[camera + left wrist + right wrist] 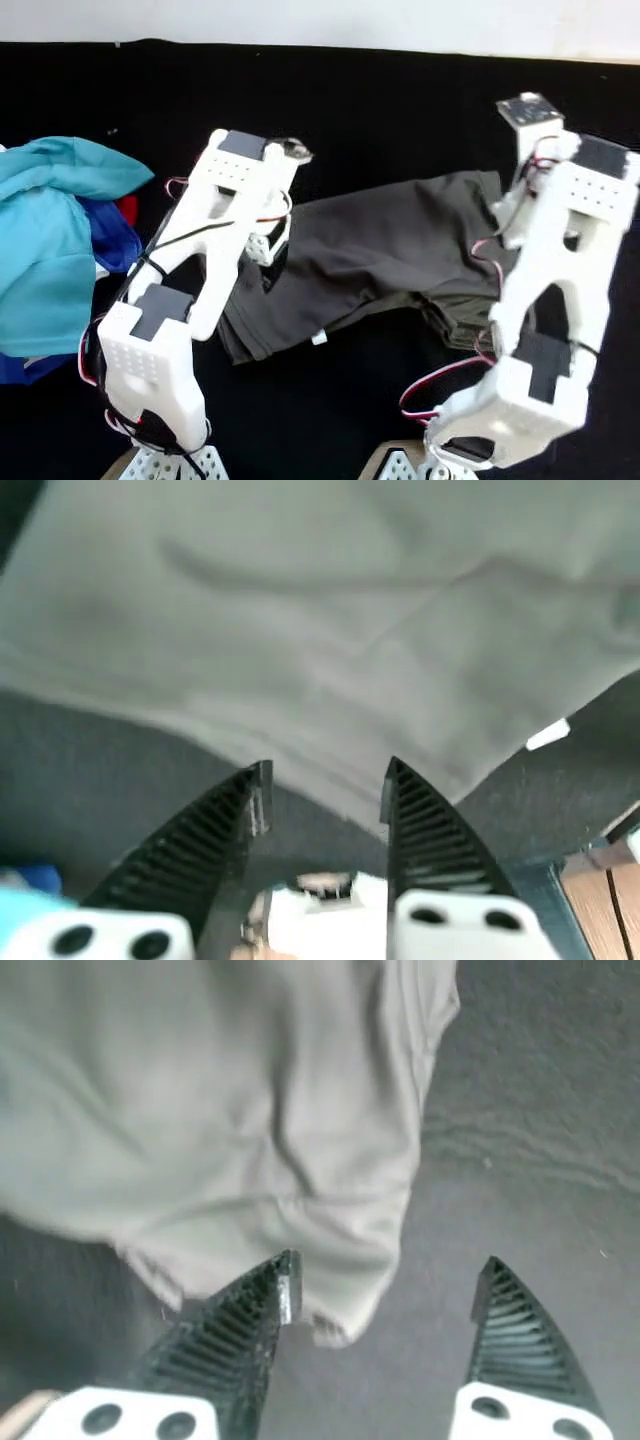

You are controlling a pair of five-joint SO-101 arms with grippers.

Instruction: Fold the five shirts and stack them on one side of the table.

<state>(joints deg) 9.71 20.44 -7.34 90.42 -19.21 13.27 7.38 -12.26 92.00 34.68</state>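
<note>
Black cloth covers the table where a dark grey shirt [380, 250] lies rumpled. Left gripper [325, 770] and right gripper [390, 1270], jaws apart, hang over its opposite edges. It looks soft, light and floppy, so pinching the hems should suit best.

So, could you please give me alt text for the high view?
A dark grey shirt lies crumpled across a black table, with the left arm at one end and the right arm at the other. A heap of teal and blue shirts sits beside the left arm.
</note>
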